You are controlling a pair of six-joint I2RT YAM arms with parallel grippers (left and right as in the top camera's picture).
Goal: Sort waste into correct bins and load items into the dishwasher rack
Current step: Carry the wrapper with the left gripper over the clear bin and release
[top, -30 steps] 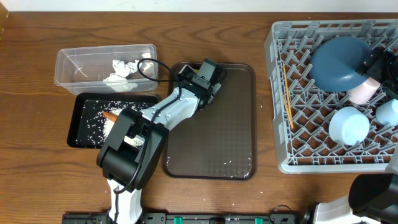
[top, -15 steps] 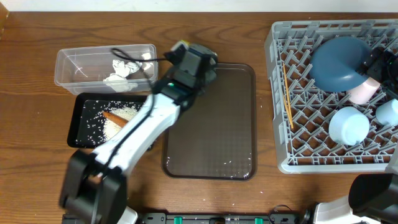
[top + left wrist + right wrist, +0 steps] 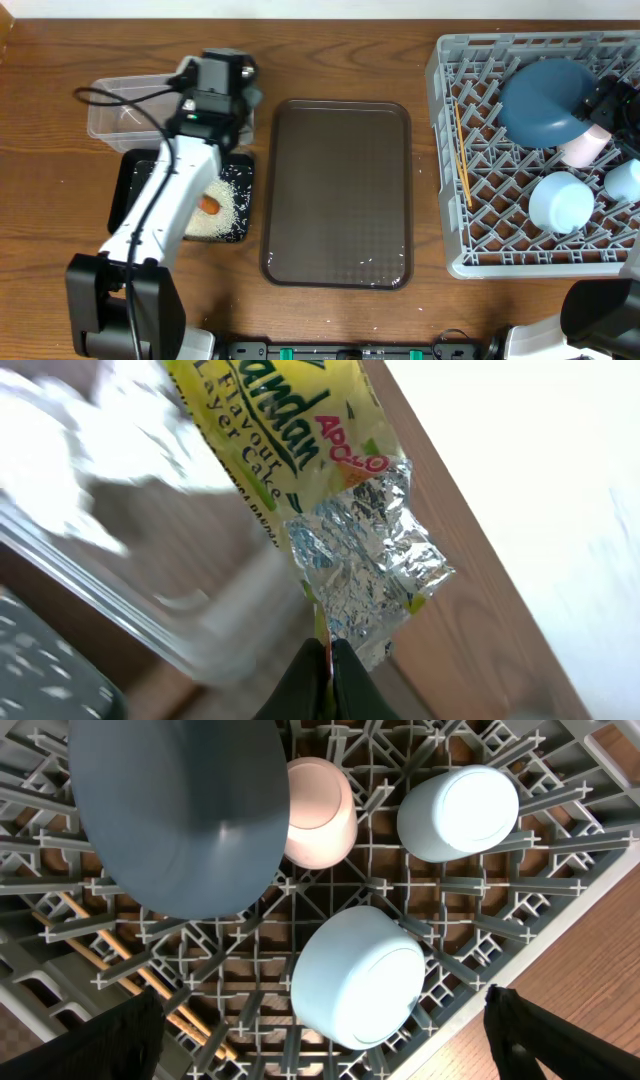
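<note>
My left gripper (image 3: 328, 652) is shut on a yellow-green printed wrapper (image 3: 330, 470) with a torn foil end. In the overhead view it (image 3: 218, 82) hangs over the right end of the clear tub (image 3: 105, 112). The tub's rim (image 3: 110, 585) and blurred white tissue (image 3: 45, 445) show below the wrapper. The black tray (image 3: 128, 195) holds white rice (image 3: 225, 205) and an orange carrot stick (image 3: 208, 205). My right gripper (image 3: 320, 1030) is open and empty above the grey rack (image 3: 480, 245), which holds the dark-blue bowl (image 3: 545, 100), light-blue bowl (image 3: 560, 200), pink cup (image 3: 585, 146), pale-blue cup (image 3: 626, 180) and chopsticks (image 3: 462, 155).
A large brown serving tray (image 3: 340, 190) lies between the bins and the rack, with a few rice grains near its front edge. The left arm stretches over the black tray. Bare wooden table surrounds the tub.
My left gripper has swung left from the brown tray's far corner to above the clear tub, carrying the wrapper. The right arm and the rack's contents have not moved.
</note>
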